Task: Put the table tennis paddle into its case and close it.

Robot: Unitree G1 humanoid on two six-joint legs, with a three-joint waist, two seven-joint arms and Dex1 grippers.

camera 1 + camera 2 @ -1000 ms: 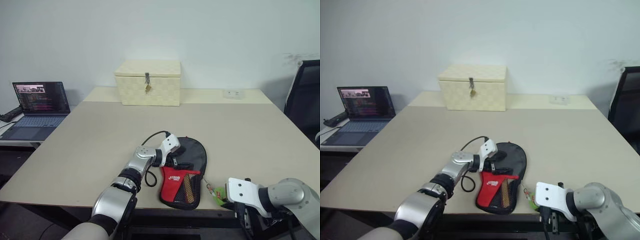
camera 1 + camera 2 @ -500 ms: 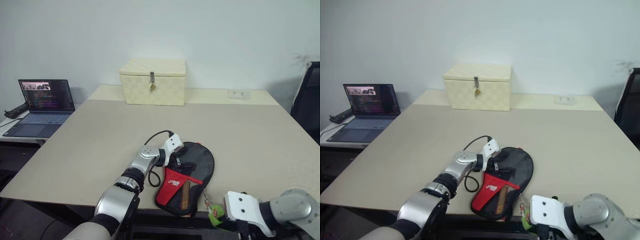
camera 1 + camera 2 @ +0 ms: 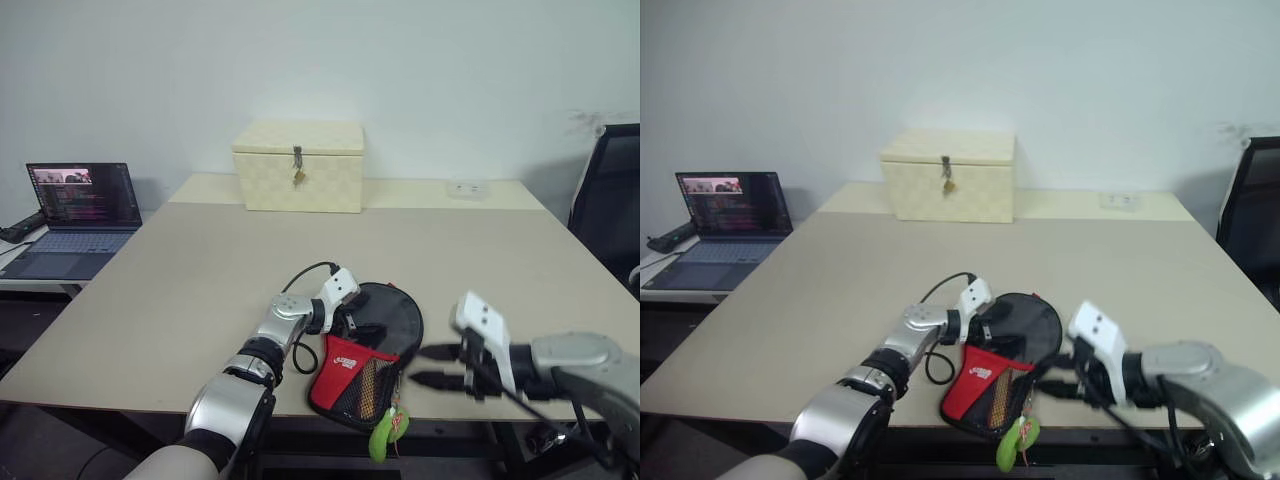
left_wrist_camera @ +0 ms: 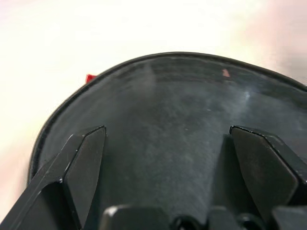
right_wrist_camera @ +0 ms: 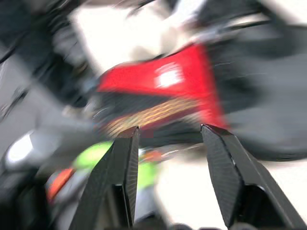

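Observation:
The case lies near the table's front edge, black and round at the far end, red with a white logo and a mesh pocket at the near end. Its green zipper tag dangles below the table's edge. The table tennis paddle is hidden; a tan strip shows through the mesh. My left gripper is open, its fingers spread over the case's black fabric. My right gripper hovers just right of the case's red part, open and empty, pointing at it.
A cream checkered latched box stands at the table's far side, with a small white object to its right. An open laptop sits on a side table at the left. A black chair is at the right.
My right gripper came up from below the table's front edge, opened and let go of the green zipper tag, which now hangs free. The left gripper stayed on the case.

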